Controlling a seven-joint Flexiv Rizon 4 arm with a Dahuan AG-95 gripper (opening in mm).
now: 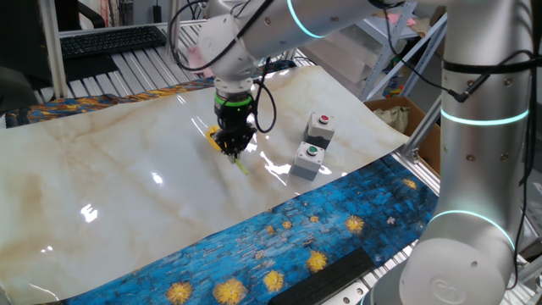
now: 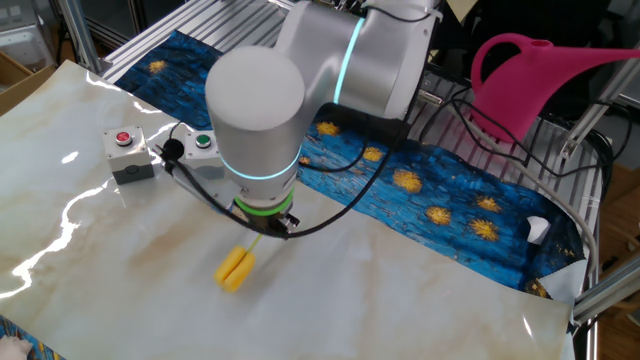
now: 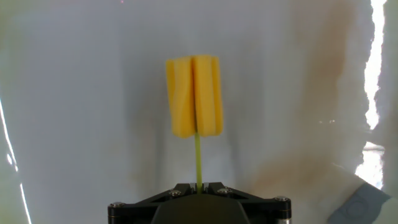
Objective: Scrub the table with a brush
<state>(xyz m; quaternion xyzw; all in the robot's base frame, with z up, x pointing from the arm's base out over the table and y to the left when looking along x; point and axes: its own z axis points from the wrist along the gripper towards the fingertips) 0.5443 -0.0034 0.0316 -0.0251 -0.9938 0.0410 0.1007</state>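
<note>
Gripping the brush [image 3: 194, 99] by its thin yellow-green handle, I have my gripper [image 3: 199, 186] closed on the stick, the jaws pinched together around it at the bottom edge of the hand view. From there the handle runs straight up toward twelve o'clock and ends in the stubby yellow sponge head, which shows against the pale table [image 3: 74, 112].

In one fixed view my gripper [image 1: 234, 146] points steeply down near the middle of the table [image 1: 102, 178], and the brush [image 1: 222, 139] peeps out at about nine o'clock of the fingers, low over the glossy surface. I cannot tell from here whether the sponge touches the top.

In the other fixed view the brush [image 2: 238, 268] lies at roughly seven o'clock of my wrist, its head low against the table [image 2: 400, 290], with the stick slanting up toward my gripper [image 2: 268, 228].

Two grey button boxes stand on the table at about three o'clock of my hand in the first fixed view: the one with a red button [image 1: 319, 128] farther back, the one with a green button [image 1: 308, 160] nearer the blue flowered cloth [image 1: 279, 246]. Both stand apart from the brush.
</note>
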